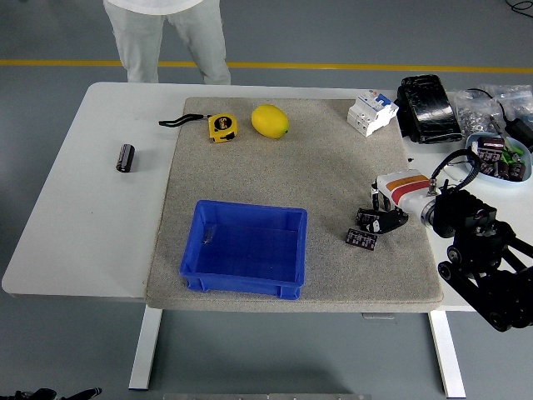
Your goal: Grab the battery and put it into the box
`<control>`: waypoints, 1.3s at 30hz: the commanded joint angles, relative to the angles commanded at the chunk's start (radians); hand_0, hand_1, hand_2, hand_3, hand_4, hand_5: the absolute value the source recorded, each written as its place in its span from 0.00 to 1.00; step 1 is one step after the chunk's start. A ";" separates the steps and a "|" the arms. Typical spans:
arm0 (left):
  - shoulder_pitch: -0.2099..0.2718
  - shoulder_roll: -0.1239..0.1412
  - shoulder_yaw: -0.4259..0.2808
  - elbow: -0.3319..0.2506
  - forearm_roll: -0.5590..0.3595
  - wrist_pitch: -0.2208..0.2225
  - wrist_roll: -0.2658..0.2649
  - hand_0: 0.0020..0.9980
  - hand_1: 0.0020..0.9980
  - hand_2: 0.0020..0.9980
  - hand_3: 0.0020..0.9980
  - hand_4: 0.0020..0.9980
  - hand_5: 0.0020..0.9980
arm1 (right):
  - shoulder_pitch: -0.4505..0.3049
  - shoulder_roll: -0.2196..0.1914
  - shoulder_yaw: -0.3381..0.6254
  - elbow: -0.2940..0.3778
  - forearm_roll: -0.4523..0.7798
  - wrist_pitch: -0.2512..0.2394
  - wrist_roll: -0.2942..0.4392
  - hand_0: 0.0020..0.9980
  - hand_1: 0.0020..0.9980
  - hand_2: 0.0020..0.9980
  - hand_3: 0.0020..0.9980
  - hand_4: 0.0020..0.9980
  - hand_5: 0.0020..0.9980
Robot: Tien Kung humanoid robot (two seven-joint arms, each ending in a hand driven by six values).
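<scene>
One battery (361, 239) lies flat, long axis left-right, beside the right hand (381, 218).

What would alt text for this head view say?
The robot's right hand reaches over a grey mat toward a small dark battery, right of an empty blue box. A person stands at the white table's far side.

White table (83, 225) carries a grey mat (325, 183), perhaps felt, and a black cylinder (126, 157).
</scene>
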 joint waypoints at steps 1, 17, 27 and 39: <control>0.000 0.000 0.000 0.000 0.001 0.000 0.000 0.81 0.83 0.85 0.70 0.77 0.67 | 0.000 0.000 -0.001 0.000 0.000 -0.002 -0.001 0.18 0.32 0.38 0.44 0.89 0.29; 0.004 -0.001 -0.002 -0.002 0.008 -0.002 0.002 0.81 0.83 0.85 0.70 0.78 0.67 | -0.006 0.000 -0.013 -0.014 -0.003 -0.016 0.001 0.16 0.31 0.37 0.45 0.95 0.25; 0.002 0.000 0.005 -0.002 0.004 -0.005 0.002 0.81 0.83 0.85 0.70 0.77 0.67 | -0.005 0.000 -0.013 -0.015 -0.016 -0.034 -0.007 0.12 0.25 0.32 0.44 0.98 0.16; -0.002 0.001 0.009 -0.001 -0.005 -0.003 0.000 0.81 0.83 0.85 0.70 0.78 0.67 | -0.003 -0.002 -0.015 -0.011 -0.003 -0.035 -0.003 0.10 0.22 0.30 0.45 0.97 0.13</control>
